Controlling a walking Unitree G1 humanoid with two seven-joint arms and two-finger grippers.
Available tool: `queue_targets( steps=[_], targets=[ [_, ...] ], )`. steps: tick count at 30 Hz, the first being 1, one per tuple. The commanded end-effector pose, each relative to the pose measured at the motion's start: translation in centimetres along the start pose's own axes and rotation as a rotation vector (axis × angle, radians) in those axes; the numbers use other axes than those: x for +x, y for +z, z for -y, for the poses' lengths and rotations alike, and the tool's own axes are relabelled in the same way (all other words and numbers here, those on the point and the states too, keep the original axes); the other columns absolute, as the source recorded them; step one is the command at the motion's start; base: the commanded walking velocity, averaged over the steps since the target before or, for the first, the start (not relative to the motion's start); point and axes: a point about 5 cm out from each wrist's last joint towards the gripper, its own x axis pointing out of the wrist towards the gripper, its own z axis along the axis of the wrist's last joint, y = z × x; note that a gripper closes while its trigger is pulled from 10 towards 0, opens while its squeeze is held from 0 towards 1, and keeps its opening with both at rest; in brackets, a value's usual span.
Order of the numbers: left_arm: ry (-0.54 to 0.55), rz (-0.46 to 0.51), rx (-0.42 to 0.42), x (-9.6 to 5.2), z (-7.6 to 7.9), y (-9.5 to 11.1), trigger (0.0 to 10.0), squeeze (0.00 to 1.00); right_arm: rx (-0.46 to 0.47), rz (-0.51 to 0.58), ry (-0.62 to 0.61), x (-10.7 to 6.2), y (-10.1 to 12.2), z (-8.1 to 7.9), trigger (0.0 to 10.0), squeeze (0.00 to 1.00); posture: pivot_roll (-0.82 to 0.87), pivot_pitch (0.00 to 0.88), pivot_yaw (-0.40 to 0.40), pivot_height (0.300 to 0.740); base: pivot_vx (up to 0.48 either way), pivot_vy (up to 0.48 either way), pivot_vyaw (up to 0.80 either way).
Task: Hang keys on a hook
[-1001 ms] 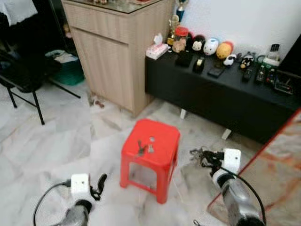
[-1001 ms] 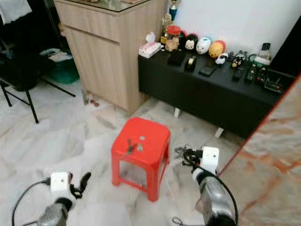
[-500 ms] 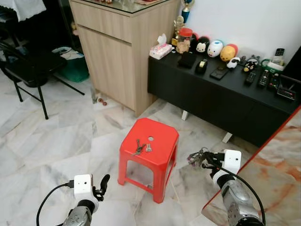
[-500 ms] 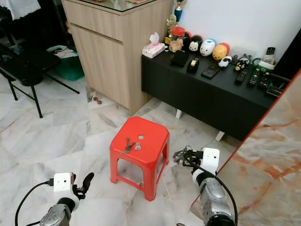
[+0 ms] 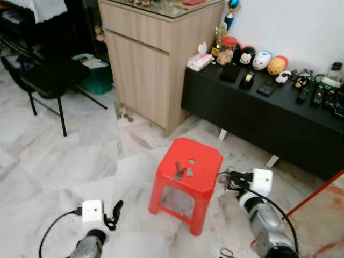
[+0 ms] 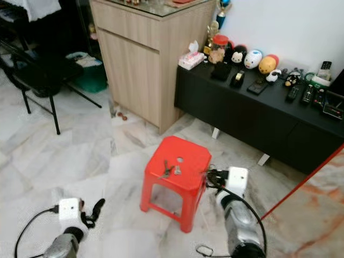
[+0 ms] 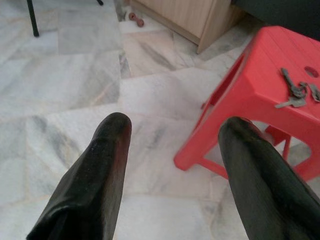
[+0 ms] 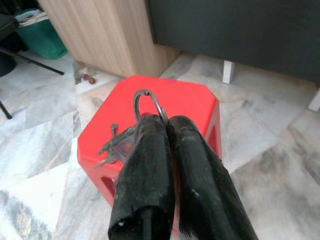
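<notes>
Right gripper (image 8: 165, 125) pinched together on a key bunch (image 8: 131, 131), ring sticking up past the fingertips and key blades fanning out to one side; held just beside the right edge of the red plastic stool (image 5: 188, 180), at about seat height, keys (image 5: 227, 179) dangling off the fingertips. Second set of keys (image 5: 181, 172) lying loose on the stool seat, near the small round hole in the middle, not touched by either gripper. Left gripper (image 7: 175, 145) low at the robot's left, fingers wide apart, nothing between them, hovering over marble floor (image 5: 70, 161) with the stool ahead and to its right. Stool standing on the marble floor, in front of a light wooden cabinet (image 5: 156, 59) and a low black sideboard (image 5: 269, 115). On the sideboard top: tissue pack (image 5: 199, 61), red-lidded jar (image 5: 230, 44), row of round plush toys (image 5: 262, 59), several remotes and small gadgets (image 5: 317, 91) toward the right end. Black folding chair (image 5: 43, 75) at far left, green bin (image 5: 94, 75) behind it next to the cabinet. Two small reddish bits on the floor at the cabinet's base (image 5: 127, 114). Red-edged marble slab (image 6: 317, 215) cutting across the lower right corner. No hook identifiable from these views.
</notes>
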Motion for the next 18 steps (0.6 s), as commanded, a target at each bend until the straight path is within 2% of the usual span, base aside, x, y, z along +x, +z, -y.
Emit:
queue_targets(
  steps=[1,4,18],
  targets=[
    [-0.012,-0.019,-0.013,-0.21,0.62,-0.61,10.0,0.0,0.006,0.007,-0.037,-0.28,0.17,0.98,10.0,0.0,-0.04,0.057,-0.072,0.74,0.0,0.0,0.0],
    [-0.014,-0.016,-0.013,-0.21,0.61,-0.57,10.0,0.0,0.006,-0.001,-0.059,-0.26,0.09,1.06,10.0,0.0,-0.04,0.057,-0.07,0.74,0.0,0.0,0.0],
    [-0.018,-0.008,-0.013,-0.18,0.57,-0.43,10.0,0.0,0.005,-0.008,-0.075,-0.24,-0.06,1.01,10.0,0.0,-0.03,0.059,-0.067,0.74,0.0,0.0,-0.75]
  ],
)
